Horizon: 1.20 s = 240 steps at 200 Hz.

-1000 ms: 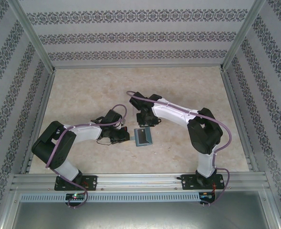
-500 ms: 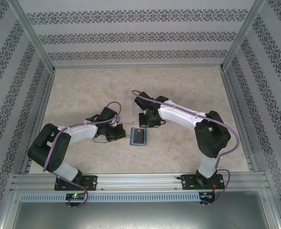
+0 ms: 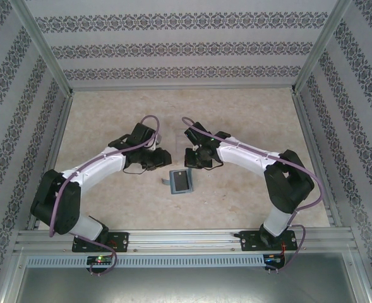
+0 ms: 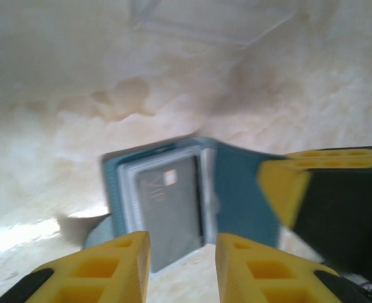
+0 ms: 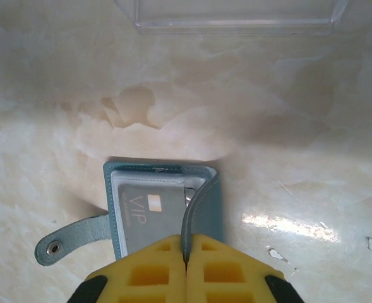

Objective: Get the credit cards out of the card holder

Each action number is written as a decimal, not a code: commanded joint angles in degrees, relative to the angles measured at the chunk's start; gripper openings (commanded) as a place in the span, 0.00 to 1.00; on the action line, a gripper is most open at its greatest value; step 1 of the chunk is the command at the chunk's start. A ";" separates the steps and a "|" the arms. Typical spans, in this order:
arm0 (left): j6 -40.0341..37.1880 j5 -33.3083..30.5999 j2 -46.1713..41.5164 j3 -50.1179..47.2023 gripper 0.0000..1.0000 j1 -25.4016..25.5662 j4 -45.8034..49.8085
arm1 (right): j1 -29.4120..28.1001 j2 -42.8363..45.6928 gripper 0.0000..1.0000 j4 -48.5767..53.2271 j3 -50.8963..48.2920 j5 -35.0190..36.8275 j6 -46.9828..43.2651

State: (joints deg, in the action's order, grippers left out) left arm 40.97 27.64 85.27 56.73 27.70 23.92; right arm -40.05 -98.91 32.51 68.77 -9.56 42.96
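Observation:
The teal card holder [image 3: 181,182] lies open on the table, its grey tab [image 5: 66,240] sticking out to the side. A dark credit card [image 5: 151,211] marked VIP sits in its clear inner sleeve. My right gripper [image 5: 186,249] is shut on the edge of the holder's raised cover [image 5: 201,202]; from above, the right gripper [image 3: 192,163] sits just beyond the holder. My left gripper [image 4: 182,265] is open with nothing between its fingers, hovering just short of the card holder [image 4: 242,196] and the card [image 4: 173,211]. From above, the left gripper [image 3: 163,159] is up and left of the holder.
A clear plastic box [image 5: 236,16] lies on the table beyond the holder; the same clear box [image 4: 211,19] appears at the top of the left wrist view. Metal frame rails and patterned walls enclose the table [image 3: 249,113].
My left gripper has opened, let go of the holder's left edge and drawn back toward the far side. My right gripper has shut on the cover. The holder slid slightly left.

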 commanded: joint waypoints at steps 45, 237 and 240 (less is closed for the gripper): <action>0.92 1.27 11.36 5.03 0.23 6.86 3.13 | 1.63 2.65 0.15 -1.30 -2.94 -0.73 0.97; 2.71 -2.94 15.79 0.49 0.16 6.93 4.02 | -0.96 0.99 0.84 14.72 -7.34 21.31 -9.34; 2.70 -2.94 15.80 0.51 0.16 6.93 4.01 | -1.23 0.72 0.85 15.02 -7.14 21.98 -9.44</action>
State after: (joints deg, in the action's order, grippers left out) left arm 42.78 26.30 100.57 58.19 34.44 25.28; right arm -39.70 -96.27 42.76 61.41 4.12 35.57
